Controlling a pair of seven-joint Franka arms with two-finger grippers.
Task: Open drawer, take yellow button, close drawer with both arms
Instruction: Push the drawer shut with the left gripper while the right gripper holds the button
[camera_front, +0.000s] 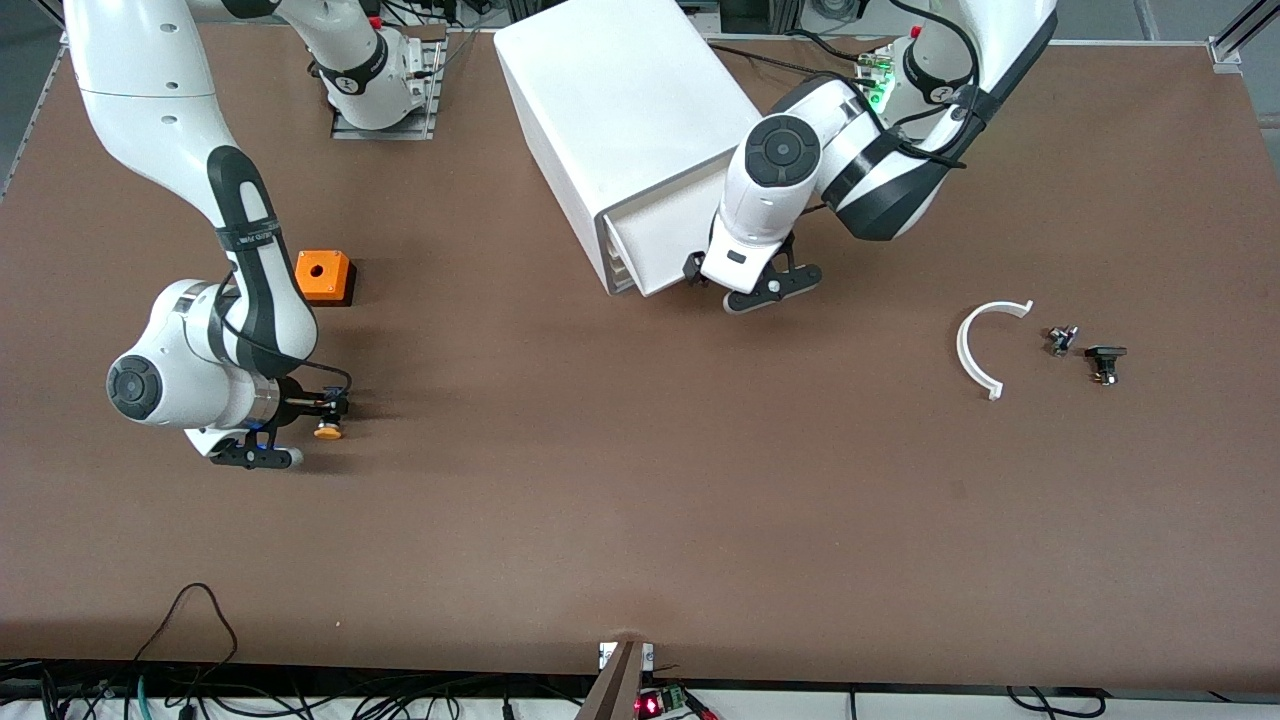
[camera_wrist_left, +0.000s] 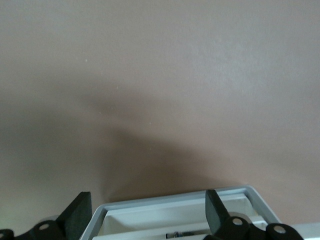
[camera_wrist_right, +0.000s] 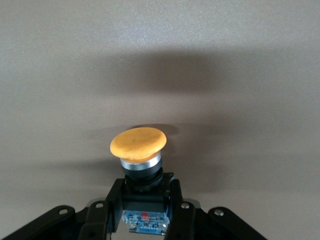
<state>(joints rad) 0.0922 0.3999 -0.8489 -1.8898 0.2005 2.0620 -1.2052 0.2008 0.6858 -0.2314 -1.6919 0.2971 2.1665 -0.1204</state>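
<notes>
Right wrist view shows my right gripper (camera_wrist_right: 145, 202) clamped on the button (camera_wrist_right: 138, 150), cap outward. My left gripper (camera_front: 735, 285) spreads wide at the drawer (camera_front: 655, 245)

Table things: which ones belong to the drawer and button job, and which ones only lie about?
Job: button, held in right gripper; drawer of white cabinet, at left gripper.
Lying about: orange box, white curved piece, two small black parts.

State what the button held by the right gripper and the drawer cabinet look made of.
Button: matte orange cap, likely plastic; shiny silvery collar, possibly metal; black body, probably plastic. Right gripper clamps that body. Drawer cabinet: smooth, evenly white panels, likely plastic or painted board.
</notes>
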